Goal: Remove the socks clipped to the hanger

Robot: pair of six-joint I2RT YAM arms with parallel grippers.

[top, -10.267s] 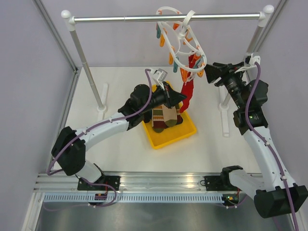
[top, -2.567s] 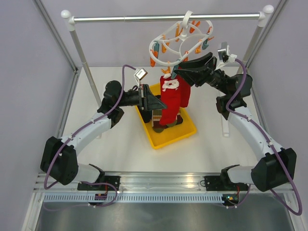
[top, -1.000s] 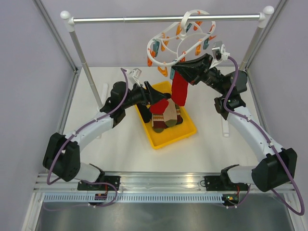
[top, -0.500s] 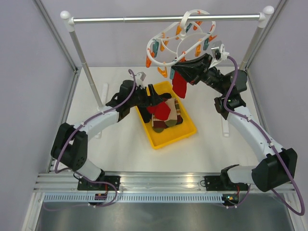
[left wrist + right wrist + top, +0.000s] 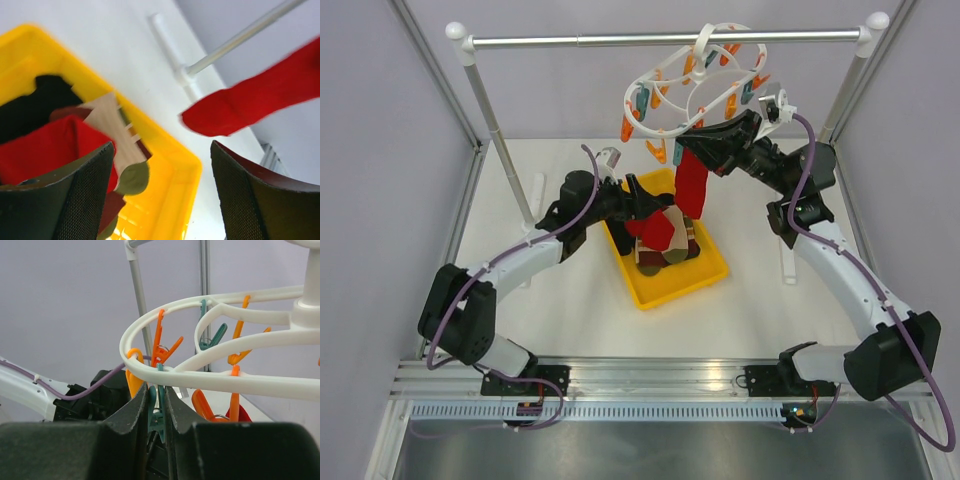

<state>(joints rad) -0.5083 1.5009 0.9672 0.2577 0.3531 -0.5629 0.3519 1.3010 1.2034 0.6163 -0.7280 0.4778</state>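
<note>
Right gripper [image 5: 157, 399]: fingers pressed together on a teal clip [image 5: 158, 421] that hung from the white hanger [image 5: 210, 375]. The ring curved just above the fingertips. A scrap of red showed low and to the right of those fingers. I could not tell whether the pinched clip was the one biting the sock.

Left gripper [image 5: 161, 150]: fingers spread wide with nothing between them, hovering low over the yellow tray [image 5: 690, 280].

- Directly under the left gripper, in the tray: a loose red sock [image 5: 40, 150], with a tan patterned sock [image 5: 107, 117] and a black sock [image 5: 30, 100] beside it.
- Up and to the right of the left gripper: the hanging red sock [image 5: 692, 185], dangling below the right gripper, toe down over the tray and touching neither arm.
- The other clips in view looked bare.

Step in hand, as judged: freeing what seemed the last clipped sock. Several socks were already in the tray, so the task looked close to done.

The next move would call for the following:
- The left gripper rises toward the dangling toe and closes on the fabric.
- It draws the sock down while the right keeps its clip squeezed.
- If that clip is the wrong one, the right would have to shift to the neighbour on its right.
- The sock is limp and may swing, so the left needs a slow approach and a deep bite.
</note>
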